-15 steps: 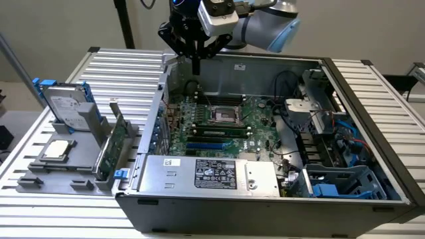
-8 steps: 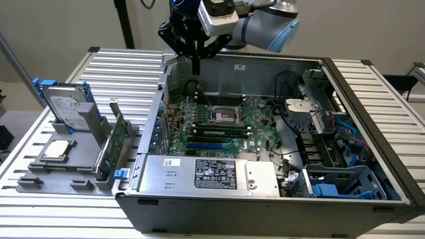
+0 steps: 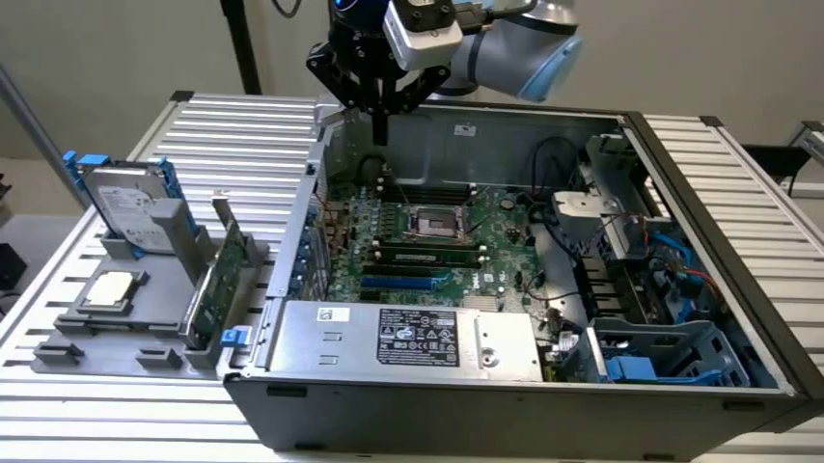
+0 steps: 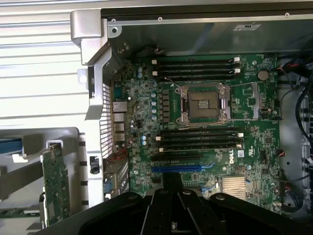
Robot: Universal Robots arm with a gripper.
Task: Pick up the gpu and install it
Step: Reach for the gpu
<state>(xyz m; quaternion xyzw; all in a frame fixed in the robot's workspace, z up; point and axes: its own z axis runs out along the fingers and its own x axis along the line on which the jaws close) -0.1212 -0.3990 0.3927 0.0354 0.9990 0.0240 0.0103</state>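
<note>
Grey plastic holder [image 3: 68, 353] over on the exterior view's left is where all the loose parts are parked, sitting on the slatted metal surface [image 3: 193, 125]. There's a hard drive [image 3: 129, 201] with blue rails standing at the back of it and a little square CPU chip [image 3: 111, 289] lying flat in front. The gpu [image 3: 219, 280] is just to the side of those, up on its edge in its slot of the holder, green board face showing, right next to the outer wall of the PC case [image 3: 515, 405]. Nothing is touching it, so the pick-up hasn't happened.

Moving across, my tool [image 3: 382, 135] hangs above the rear part of the open case, well apart from the gpu. Fingers look pressed together with nothing between them, so I'm carrying zilch.

Below me is the motherboard [image 3: 489, 241]. From the wrist view I get a nice look down at it, and the long blue expansion slot [image 4: 176, 168] is bare, no card seated. The gpu [image 4: 54, 182] shows at the edge of that view too, outside the case wall.

So my read on progress: basically at the start. Grabbing the card and seating it in the board are both left to do.
</note>
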